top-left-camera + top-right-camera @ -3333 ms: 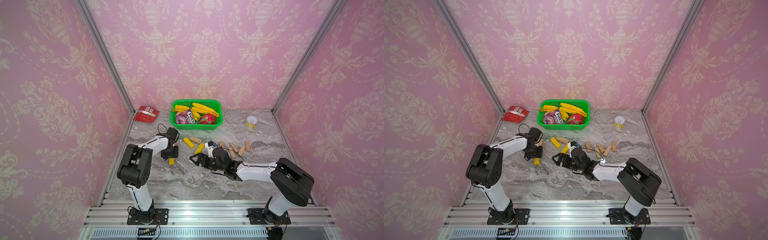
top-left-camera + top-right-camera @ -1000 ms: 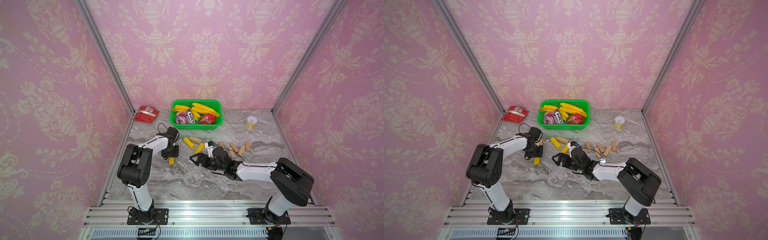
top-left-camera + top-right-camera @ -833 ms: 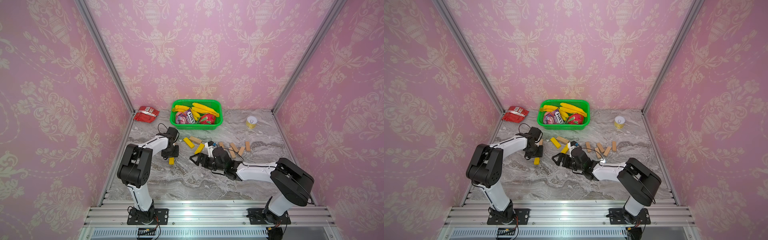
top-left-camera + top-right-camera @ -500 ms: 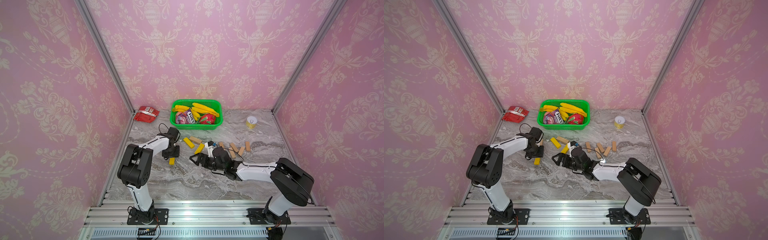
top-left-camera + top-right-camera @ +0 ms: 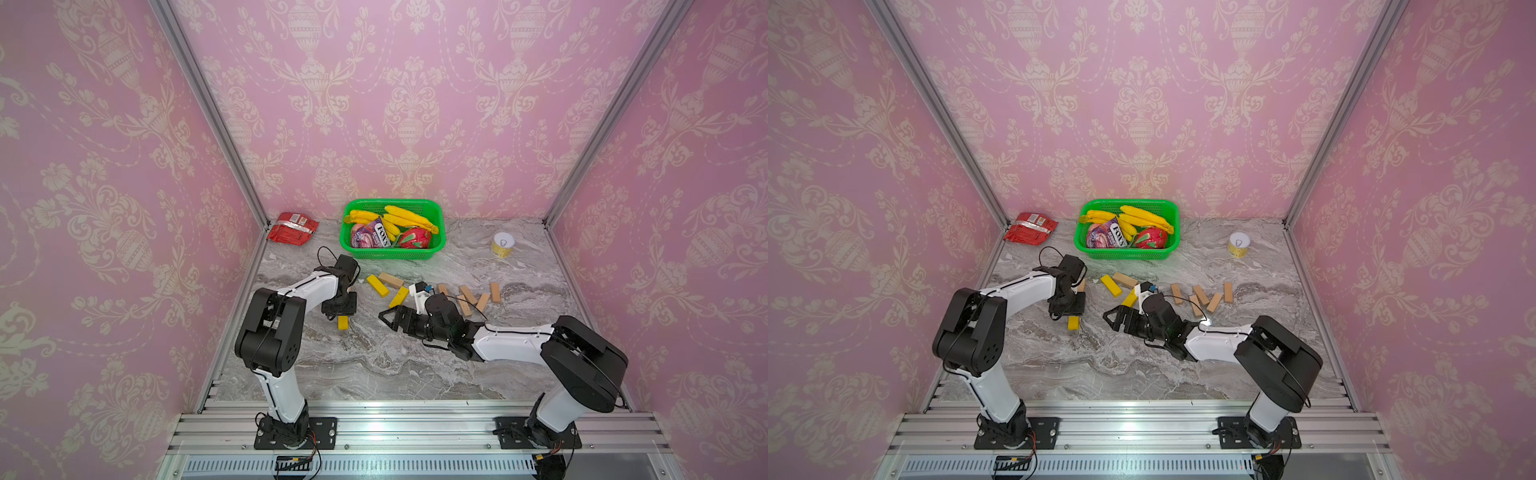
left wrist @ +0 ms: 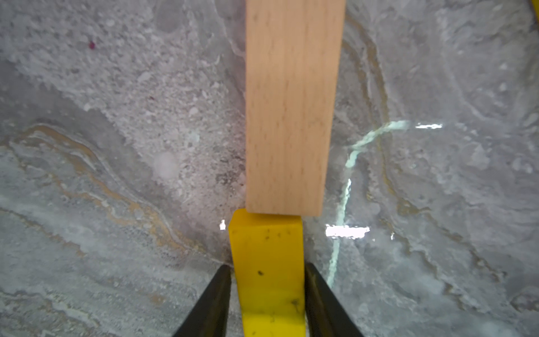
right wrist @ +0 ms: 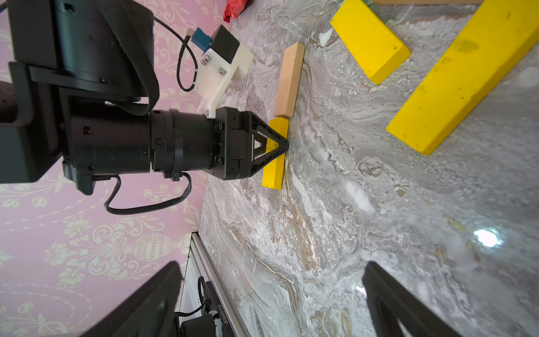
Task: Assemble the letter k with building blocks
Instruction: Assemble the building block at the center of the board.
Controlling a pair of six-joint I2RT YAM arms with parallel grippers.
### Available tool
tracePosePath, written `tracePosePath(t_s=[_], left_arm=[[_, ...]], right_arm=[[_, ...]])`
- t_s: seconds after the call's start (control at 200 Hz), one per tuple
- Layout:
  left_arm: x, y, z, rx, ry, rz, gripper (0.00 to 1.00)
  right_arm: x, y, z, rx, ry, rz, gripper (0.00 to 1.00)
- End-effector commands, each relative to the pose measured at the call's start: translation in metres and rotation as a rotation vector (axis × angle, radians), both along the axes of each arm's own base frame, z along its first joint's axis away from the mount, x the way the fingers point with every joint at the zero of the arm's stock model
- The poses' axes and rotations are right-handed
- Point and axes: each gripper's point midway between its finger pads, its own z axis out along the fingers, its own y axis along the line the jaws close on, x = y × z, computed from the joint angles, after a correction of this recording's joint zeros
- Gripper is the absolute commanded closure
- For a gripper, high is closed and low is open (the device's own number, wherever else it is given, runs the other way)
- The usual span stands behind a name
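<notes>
My left gripper (image 6: 267, 270) points straight down near the table's left side, closing around a yellow block (image 6: 268, 262) that lies flat on the marble. That block's far end touches a tan wood block (image 6: 288, 102), the two in one line. In both top views only the yellow block's near end (image 5: 343, 322) (image 5: 1073, 323) shows below the left gripper (image 5: 340, 309). My right gripper (image 5: 384, 318) (image 7: 272, 265) hovers low at mid-table, wide open and empty, aimed at the left one. Two more yellow blocks (image 5: 377, 285) (image 5: 399, 297) and a wood block (image 5: 390, 279) lie behind it.
Several tan wood blocks (image 5: 469, 295) lie scattered right of centre behind the right arm. A green basket (image 5: 392, 254) with bananas and packets stands at the back. A red packet (image 5: 292, 227) lies at the back left, a small yellow can (image 5: 503, 244) at the back right.
The left jaws have narrowed around the yellow block. Neither arm has visibly shifted, and the right gripper stays wide open.
</notes>
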Motion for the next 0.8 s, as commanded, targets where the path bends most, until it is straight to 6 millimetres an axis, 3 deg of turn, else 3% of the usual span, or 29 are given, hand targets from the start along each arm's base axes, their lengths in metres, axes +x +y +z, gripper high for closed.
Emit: tracePosePath(t_s=[0.0,0.38,0.795], left_arm=[[0.000,0.005,0.006,0.028,-0.009,0.010,0.60],[0.000,-0.004,0.005,-0.024,-0.009,0.011,0.67],[-0.004,-0.006,0.009,-0.035,0.008,0.032,0.67]], right_arm=[[0.004,0.002,0.000,0.009,0.000,-0.001,0.00],[0.004,0.004,0.000,0.007,0.002,0.004,0.00],[0.005,0.006,-0.001,0.006,0.004,0.005,0.00]])
